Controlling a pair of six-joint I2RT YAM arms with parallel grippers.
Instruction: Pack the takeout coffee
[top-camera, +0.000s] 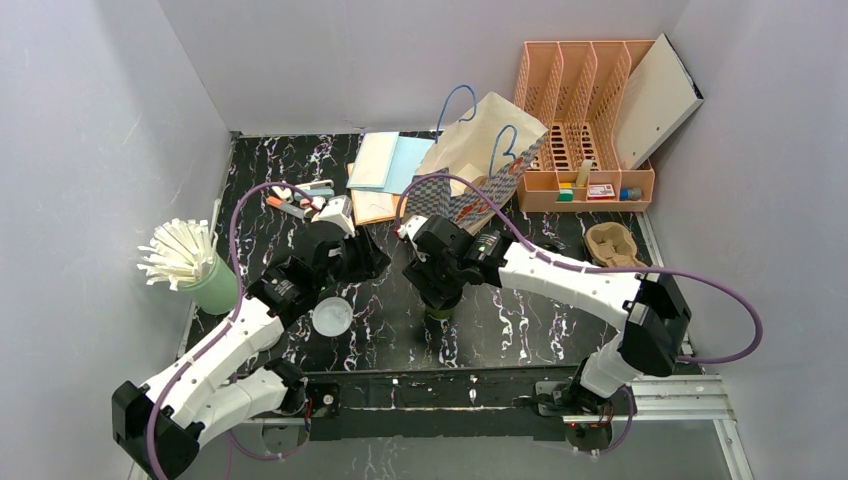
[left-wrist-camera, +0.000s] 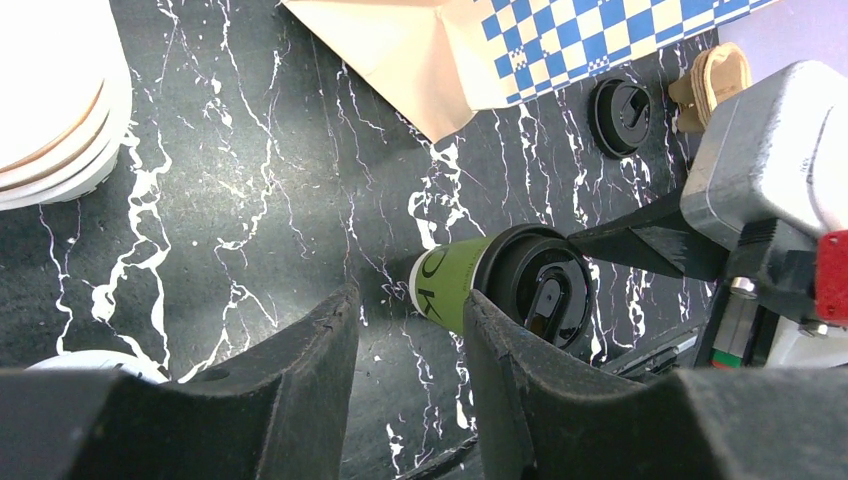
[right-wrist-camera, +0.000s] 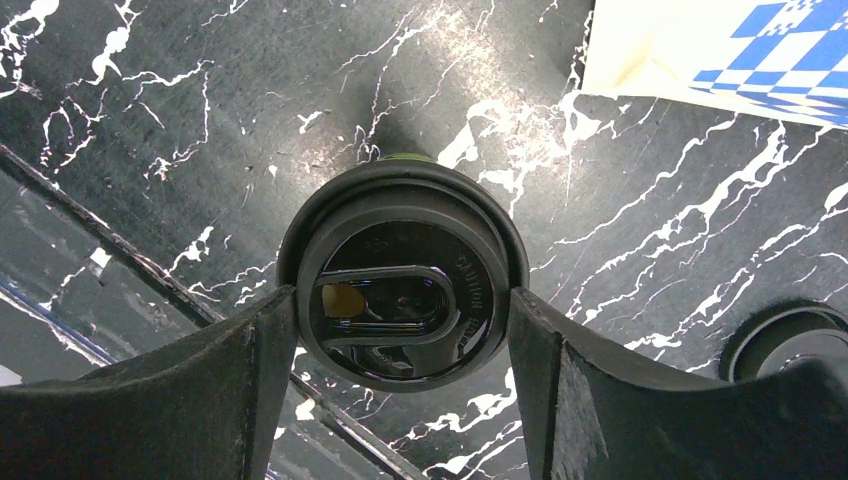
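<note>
Right pincer (right-wrist-camera: 400, 297) straddles the top of the takeout coffee (left-wrist-camera: 452, 285), fingers right at its rim, but I can't tell if it's actually clamped. From above, the cup's mostly hidden under that arm. Coffee stands upright on the surface (top-camera: 520, 320), just on the near side of the paper bag (top-camera: 470, 165). Left pincer (left-wrist-camera: 410, 303) hangs beside it, released and empty.

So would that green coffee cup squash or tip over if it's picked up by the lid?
Likely stiff at the top: the black lid braces the rim of the paper cup. It narrows toward its base, so a sideways nudge might tip it. How heavy is unclear; the lid mostly hides what's inside.
</note>
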